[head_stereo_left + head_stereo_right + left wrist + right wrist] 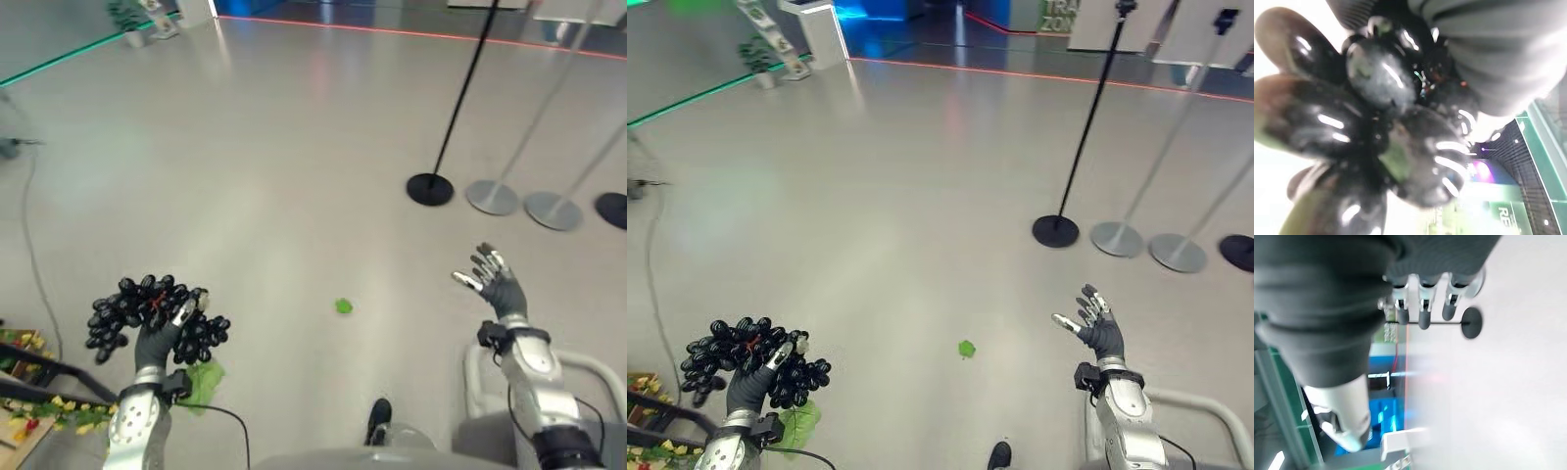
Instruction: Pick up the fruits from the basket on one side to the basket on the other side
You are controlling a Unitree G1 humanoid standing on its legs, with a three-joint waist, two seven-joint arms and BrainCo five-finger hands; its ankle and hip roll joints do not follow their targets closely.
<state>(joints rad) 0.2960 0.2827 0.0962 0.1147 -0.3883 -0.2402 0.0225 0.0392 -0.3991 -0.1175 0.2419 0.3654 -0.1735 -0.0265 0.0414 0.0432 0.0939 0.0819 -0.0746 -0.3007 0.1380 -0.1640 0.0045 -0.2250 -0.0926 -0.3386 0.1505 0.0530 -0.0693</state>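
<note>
My left hand (pixel 155 341) is raised at the lower left, its fingers curled round a large bunch of black grapes (pixel 118 306). The same grapes (pixel 1366 122) press close against the hand in the left wrist view. A green leaf (pixel 203 380) hangs just below the bunch. At the far lower left stands a wooden basket (pixel 29 367) with small yellow flowers and a few red things. My right hand (pixel 495 281) is lifted at the right, fingers spread and holding nothing; its straight fingers (pixel 1422 308) show in the right wrist view. A white tubular frame (pixel 588 364) sits by the right arm.
A small green object (pixel 343 306) lies on the grey floor between the arms. A black pole on a round base (pixel 430 188) and two silver stanchion bases (pixel 493 197) stand ahead on the right. A green and a red floor line run across the far side.
</note>
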